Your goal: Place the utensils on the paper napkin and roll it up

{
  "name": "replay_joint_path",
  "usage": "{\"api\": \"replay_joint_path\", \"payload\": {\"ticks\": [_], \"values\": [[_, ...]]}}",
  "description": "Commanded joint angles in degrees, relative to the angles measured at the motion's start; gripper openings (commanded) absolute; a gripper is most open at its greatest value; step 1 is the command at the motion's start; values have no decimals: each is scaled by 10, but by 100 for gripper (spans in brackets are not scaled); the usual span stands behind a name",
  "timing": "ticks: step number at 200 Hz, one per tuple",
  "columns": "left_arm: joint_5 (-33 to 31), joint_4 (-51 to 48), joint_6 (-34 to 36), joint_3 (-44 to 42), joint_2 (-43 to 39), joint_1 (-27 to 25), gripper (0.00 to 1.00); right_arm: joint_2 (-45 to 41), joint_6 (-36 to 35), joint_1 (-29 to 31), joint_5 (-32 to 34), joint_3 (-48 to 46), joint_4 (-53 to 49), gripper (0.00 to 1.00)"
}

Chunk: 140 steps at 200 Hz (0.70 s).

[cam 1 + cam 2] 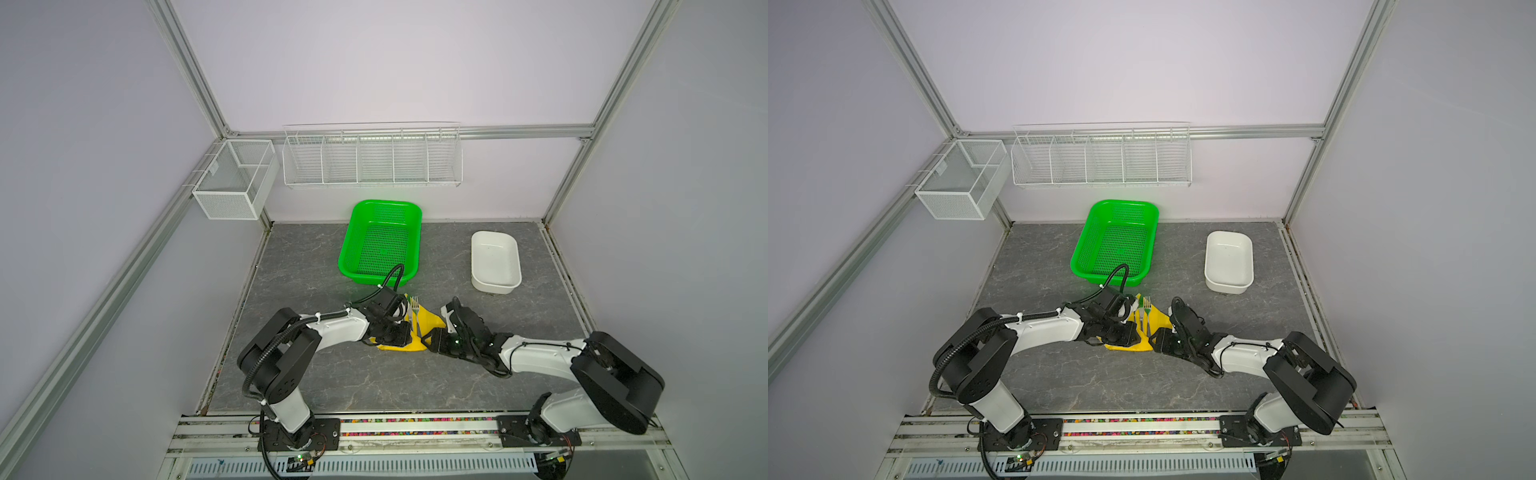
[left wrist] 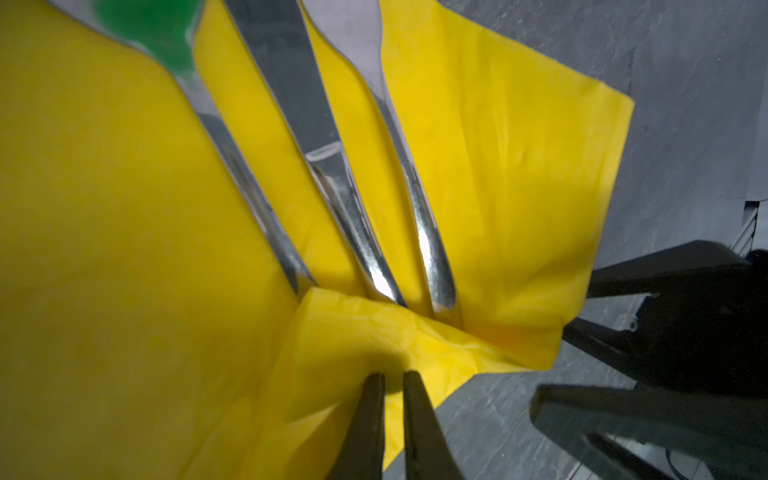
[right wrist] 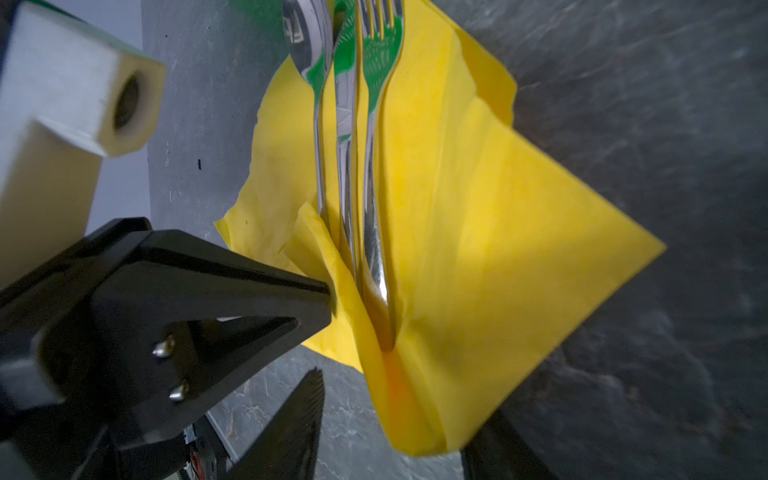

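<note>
- Rolling looks like the step in hand: the paper napkin [image 1: 430,322] lies just in front of the green basket [image 1: 345,249], with the fork [image 3: 372,166], knife [image 2: 291,83] and spoon [image 3: 309,41] side by side on it.
- Over the handle ends, the left gripper [image 2: 392,376] is clamped on the napkin's lifted flap.
- Jaws apart, the right gripper [image 3: 403,395] straddles the corner farthest from the basket.
- Best draw the flap taut and low, so no handle slips out.
- Wrist views show the pinch. Both top views hide it.
</note>
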Motion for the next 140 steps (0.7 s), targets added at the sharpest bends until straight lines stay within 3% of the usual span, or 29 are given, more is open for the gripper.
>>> {"api": "replay_joint_path", "payload": {"ticks": [1, 140], "values": [[0, -1, -2, -5, -5, -1, 12, -8, -8, 1, -1, 3, 6, 54], [4, -2, 2, -5, -5, -1, 12, -5, -48, -14, -20, 23, -28, 55]]}}
